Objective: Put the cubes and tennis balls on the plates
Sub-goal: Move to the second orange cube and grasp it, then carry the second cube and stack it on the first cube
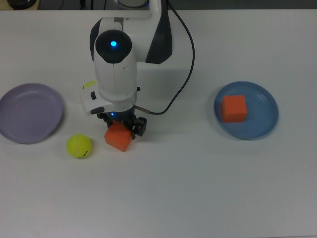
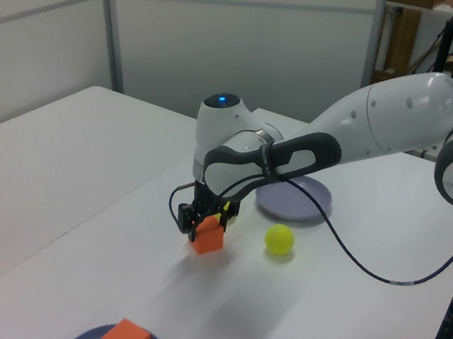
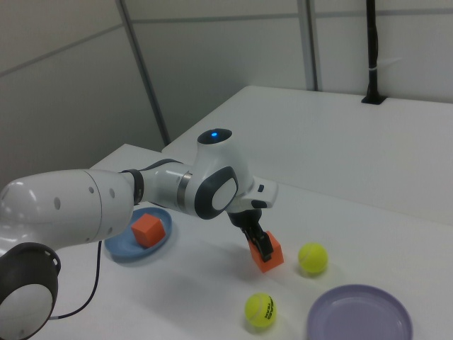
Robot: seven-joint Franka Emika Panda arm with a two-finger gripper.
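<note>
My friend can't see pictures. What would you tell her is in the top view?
A white robot arm's gripper is down at an orange cube on a white table. Another orange cube sits on a blue plate; the purple plate holds nothing, one tennis ball lies nearby and a second tennis ball peeks out beside the arm.

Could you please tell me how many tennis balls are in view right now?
2: one tennis ball lies on the table between the purple plate and the loose cube; the other tennis ball sits mostly hidden behind the arm.
</note>
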